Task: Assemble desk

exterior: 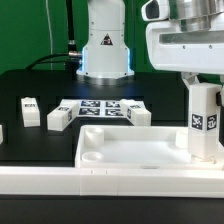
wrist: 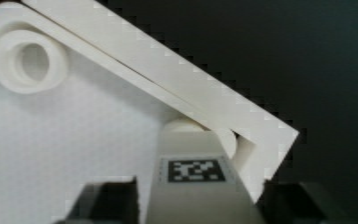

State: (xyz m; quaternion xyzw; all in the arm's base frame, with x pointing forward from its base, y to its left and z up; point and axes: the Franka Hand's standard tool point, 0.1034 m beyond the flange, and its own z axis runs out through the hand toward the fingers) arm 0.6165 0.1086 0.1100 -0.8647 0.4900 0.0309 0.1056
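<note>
The desk slab [exterior: 125, 152] lies flat, rim up, at the front of the black table. In the wrist view the slab [wrist: 87, 130] shows a round corner socket [wrist: 30, 65]. My gripper [exterior: 203, 88] is shut on a white square leg [exterior: 204, 125] with a tag. It holds the leg upright at the slab's corner on the exterior view's right. In the wrist view the leg [wrist: 197, 160] sits between my fingers [wrist: 108, 203], and my gripper [wrist: 202, 208] hides its top. Three loose legs [exterior: 29, 110] [exterior: 58, 118] [exterior: 140, 115] lie on the table behind the slab.
The marker board [exterior: 100, 107] lies fixed behind the slab, in front of the robot base [exterior: 105, 55]. A long white rail [exterior: 100, 182] runs along the front edge. A small white piece [exterior: 2, 132] shows at the exterior view's left edge.
</note>
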